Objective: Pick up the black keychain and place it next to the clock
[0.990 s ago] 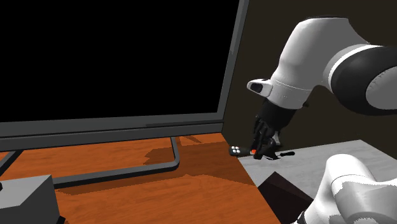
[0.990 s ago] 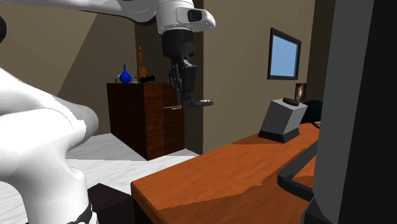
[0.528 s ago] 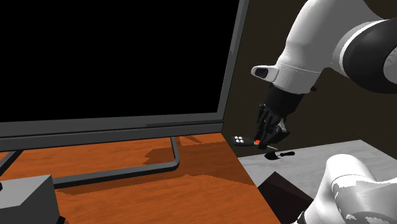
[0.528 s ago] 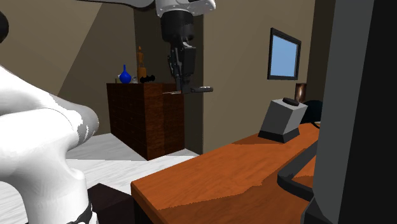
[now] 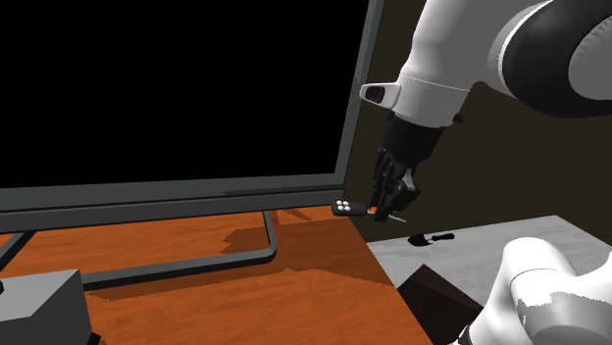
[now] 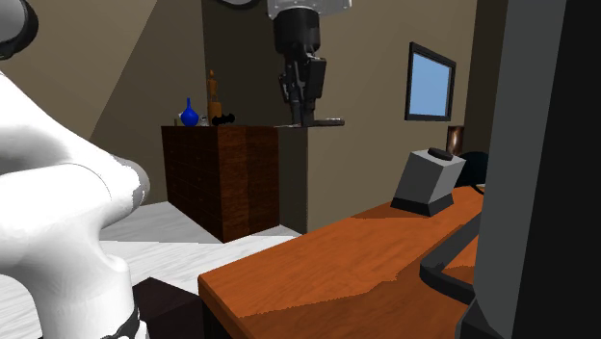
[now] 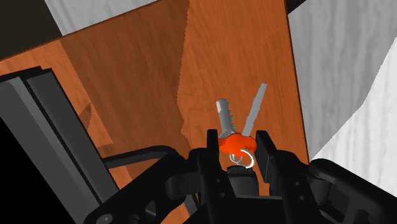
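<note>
- The grey clock point(image 5: 39, 302) sits on the desk point(image 5: 245, 294), at the shoulder view's left.
- The keychain point(image 5: 345, 207) hangs in the air above the desk, near the lower corner of the monitor point(image 5: 196, 191).
- My jaws are clenched on its orange part.

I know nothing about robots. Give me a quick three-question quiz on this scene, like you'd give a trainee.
1. True or false: the claw is shut on the keychain.
2. What does the big monitor stand on? A) wooden desk B) glass shelf C) carpet
3. What colour is the small bottle on the dark cabinet in the second exterior view?
Key: 1 true; 2 A; 3 blue.
</note>
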